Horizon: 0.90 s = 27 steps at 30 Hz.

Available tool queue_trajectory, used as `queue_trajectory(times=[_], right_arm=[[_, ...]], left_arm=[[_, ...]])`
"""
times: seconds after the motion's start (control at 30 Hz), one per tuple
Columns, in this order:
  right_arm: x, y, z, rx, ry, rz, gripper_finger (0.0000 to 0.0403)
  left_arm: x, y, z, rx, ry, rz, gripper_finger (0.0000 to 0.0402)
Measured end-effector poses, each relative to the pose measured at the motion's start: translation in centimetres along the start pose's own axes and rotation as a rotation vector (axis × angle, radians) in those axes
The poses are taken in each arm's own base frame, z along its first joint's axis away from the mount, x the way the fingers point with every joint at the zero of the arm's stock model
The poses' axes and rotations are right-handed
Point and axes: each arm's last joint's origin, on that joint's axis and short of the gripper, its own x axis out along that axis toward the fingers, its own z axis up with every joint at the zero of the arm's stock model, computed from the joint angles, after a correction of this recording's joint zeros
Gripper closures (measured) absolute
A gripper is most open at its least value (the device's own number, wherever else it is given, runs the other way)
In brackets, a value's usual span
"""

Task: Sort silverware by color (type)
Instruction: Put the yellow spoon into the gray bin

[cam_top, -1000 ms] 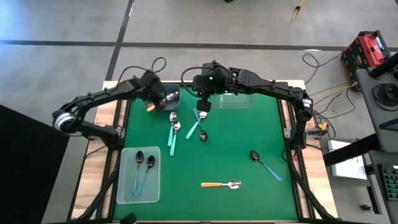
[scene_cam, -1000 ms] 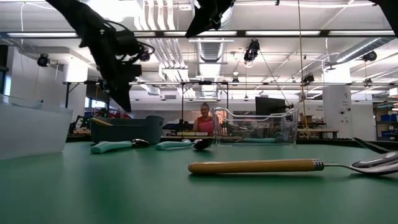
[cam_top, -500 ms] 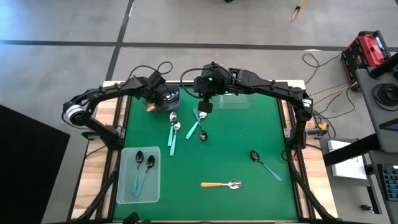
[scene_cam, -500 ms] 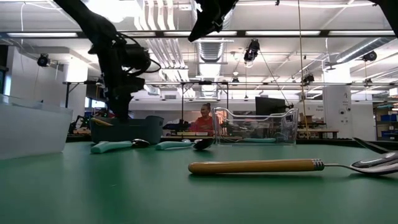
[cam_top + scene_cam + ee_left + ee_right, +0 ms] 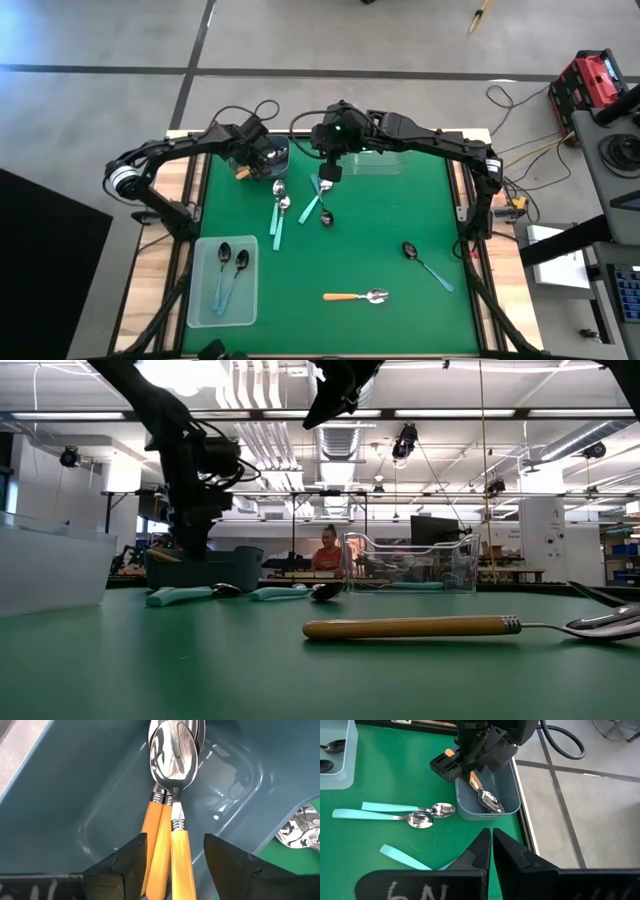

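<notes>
My left gripper [image 5: 172, 855] hangs open in the grey-blue bin [image 5: 272, 155] at the table's far left, pointing steeply down. Its fingers stand on either side of three orange-handled spoons' handles [image 5: 167, 855]; I see a gap only on the right side. The spoons' silver bowls [image 5: 172, 755] lie on the bin's floor. My right gripper [image 5: 491, 851] is shut on nothing, raised over the far middle above teal-handled spoons [image 5: 318, 205]. One orange-handled spoon [image 5: 355, 296] lies near the front.
Two more teal-handled spoons [image 5: 278, 215] lie beside the bin. A dark-bowled spoon with a light-blue handle [image 5: 425, 262] lies at the right. A clear tray [image 5: 205, 305] at the near left holds two dark-bowled spoons. A clear container [image 5: 378, 162] stands at the far edge.
My left gripper has gone down toward the bin at the far left and has tipped steeper, from slanting above the bin to nearly upright in it. My right arm has kept still.
</notes>
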Motion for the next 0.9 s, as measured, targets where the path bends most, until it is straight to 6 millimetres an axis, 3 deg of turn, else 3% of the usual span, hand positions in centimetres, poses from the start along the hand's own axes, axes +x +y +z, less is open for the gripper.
queue_trajectory(times=[0.43, 0.9], right_arm=[[0.0, 0.0, 0.0, 0.001, 0.001, 0.0, 0.0394], [0.0, 0.0, 0.0, 0.001, 0.001, 0.0, 0.0394]], left_arm=[[2.0, -0.2, 0.1, 0.024, 0.052, -0.014, 0.0244], [2.0, -0.2, 0.3, 0.029, 0.032, -0.011, 0.0367]])
